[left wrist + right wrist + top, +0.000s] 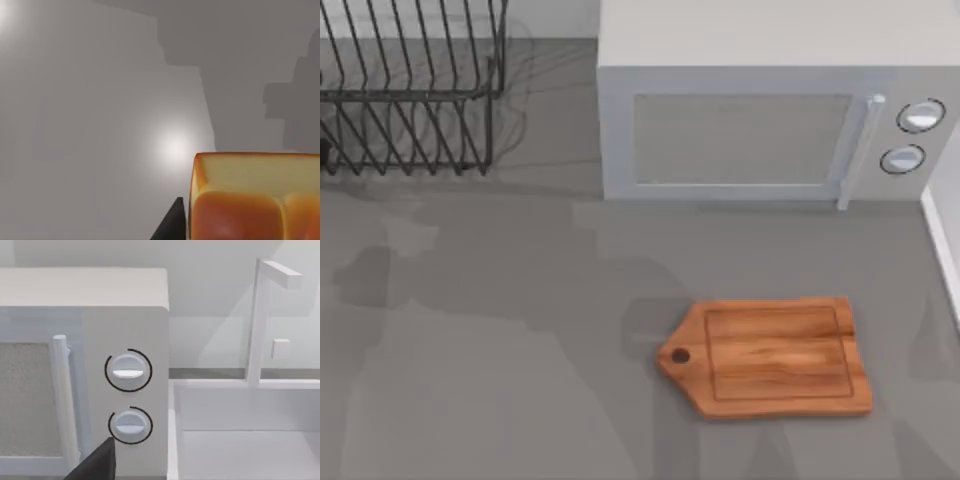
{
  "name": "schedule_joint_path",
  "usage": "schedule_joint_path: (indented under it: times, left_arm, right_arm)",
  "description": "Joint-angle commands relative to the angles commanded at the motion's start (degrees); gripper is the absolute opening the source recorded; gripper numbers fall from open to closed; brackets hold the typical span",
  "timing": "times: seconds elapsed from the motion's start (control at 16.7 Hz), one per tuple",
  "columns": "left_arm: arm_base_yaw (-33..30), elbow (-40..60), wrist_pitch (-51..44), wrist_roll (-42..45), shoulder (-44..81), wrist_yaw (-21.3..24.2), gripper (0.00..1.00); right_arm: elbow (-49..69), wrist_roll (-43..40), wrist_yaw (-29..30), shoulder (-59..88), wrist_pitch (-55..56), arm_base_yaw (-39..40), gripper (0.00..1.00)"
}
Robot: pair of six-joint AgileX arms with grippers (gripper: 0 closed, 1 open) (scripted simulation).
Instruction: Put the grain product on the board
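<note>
The board lies bare at the surface's near right, handle pointing left, with open room all around it. In the left wrist view, bread sits beside a dark finger; whether the left pincer clamps it, I cannot tell. The right wrist view faces the microwave.

- Board: orange-brown wood, streaky grain, satin sheen.
- Bread rolls: glazed, glossy golden crust, paler matt sides.
- Bench: smooth grey, softly shiny.
- Rack: thin dark wire.
- Microwave: smooth pale casing.
</note>
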Motion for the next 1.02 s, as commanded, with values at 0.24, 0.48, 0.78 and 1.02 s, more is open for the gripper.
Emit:
schedule_joint_path:
  times: [0.24,0.48,0.78,1.02]
  left_arm:
    - [-4.09,0.87,-1.01,-9.69,1.18,0.19,0.00]
    - [-11.65,2.65,-2.72,-26.49,3.26,0.40,0.00]
    - [-24.05,6.14,-5.47,-54.64,6.82,0.55,0.00]
    - [-34.72,9.98,-7.68,-80.26,10.16,0.51,0.00]
  right_arm:
    - [0.00,0.00,0.00,0.00,0.00,0.00,1.00]
    - [0.00,0.00,0.00,0.00,0.00,0.00,1.00]
    - [0.00,0.00,0.00,0.00,0.00,0.00,1.00]
    - [0.00,0.00,0.00,0.00,0.00,0.00,1.00]
